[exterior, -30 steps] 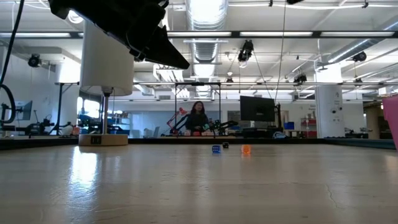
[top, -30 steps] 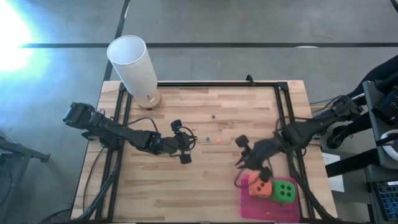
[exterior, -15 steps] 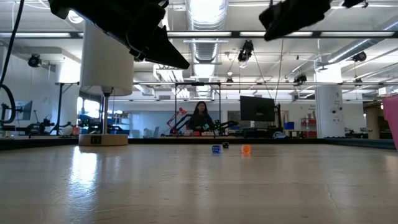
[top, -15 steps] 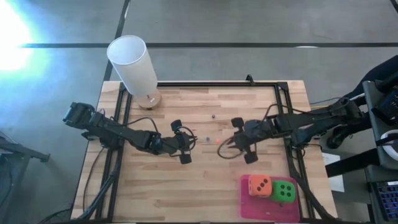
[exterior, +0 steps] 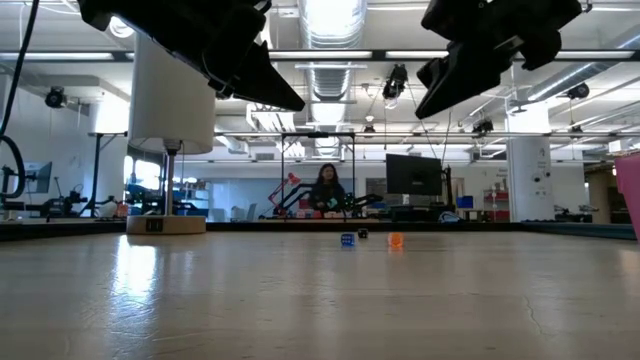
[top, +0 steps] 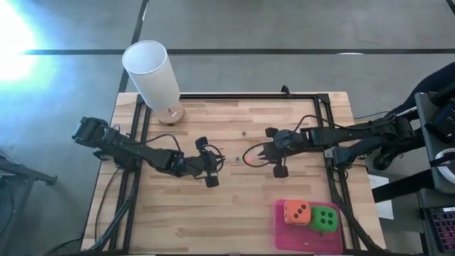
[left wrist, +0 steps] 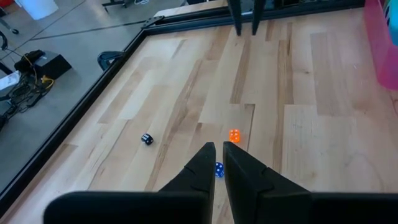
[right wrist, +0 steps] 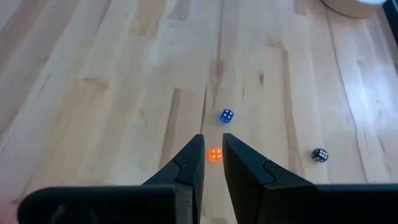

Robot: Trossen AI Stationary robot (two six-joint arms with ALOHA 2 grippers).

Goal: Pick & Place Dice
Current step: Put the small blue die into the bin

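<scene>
The right jaws (right wrist: 210, 163) are held over the middle of the wooden counter (top: 234, 206), nearly clenched with a narrow gap and nothing grasped. Just ahead of them a tiny orange die (right wrist: 215, 154) is seen, with a tiny blue die (right wrist: 227, 116) beyond it and a small black die (right wrist: 319, 155) apart to one side. The left jaws (left wrist: 217, 163) are poised over the same spot from the opposite side, likewise almost clenched and empty. In the pink bin (top: 291, 235) at the counter's near right corner, the large orange die (top: 296, 212) and green die (top: 326, 219) are set side by side. A white cylinder (top: 152, 73) is stood at the far left corner.
</scene>
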